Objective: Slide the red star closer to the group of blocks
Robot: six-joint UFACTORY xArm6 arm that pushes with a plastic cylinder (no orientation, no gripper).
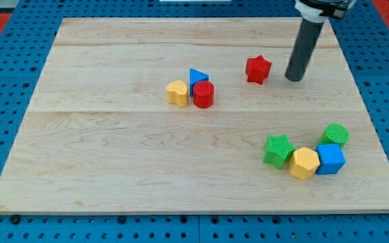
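The red star lies on the wooden board in the upper middle-right. My tip is just to the star's right, a short gap away, not touching it. To the star's left is a group of three blocks: a yellow heart-shaped block, a blue triangle and a red cylinder, all touching or nearly touching.
A second cluster sits at the lower right: a green star, a yellow hexagon, a blue cube and a green cylinder. The board's right edge is close to them. Blue pegboard surrounds the board.
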